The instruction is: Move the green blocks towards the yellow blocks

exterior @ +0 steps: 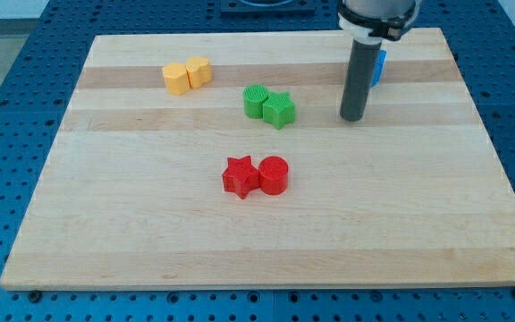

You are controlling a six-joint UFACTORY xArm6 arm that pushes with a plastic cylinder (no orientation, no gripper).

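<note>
A green round block (pixel 256 101) and a green star block (pixel 279 109) touch each other near the board's middle top. Two yellow blocks (pixel 187 73) sit side by side at the view's upper left, to the upper left of the green pair and apart from it. My tip (pixel 353 118) rests on the board to the right of the green star, with a clear gap between them.
A red star (pixel 239 176) and a red round block (pixel 274 175) touch each other in the board's middle, below the green pair. A blue block (pixel 380 67) is partly hidden behind the rod at the upper right. The wooden board (pixel 105 233) lies on a blue table.
</note>
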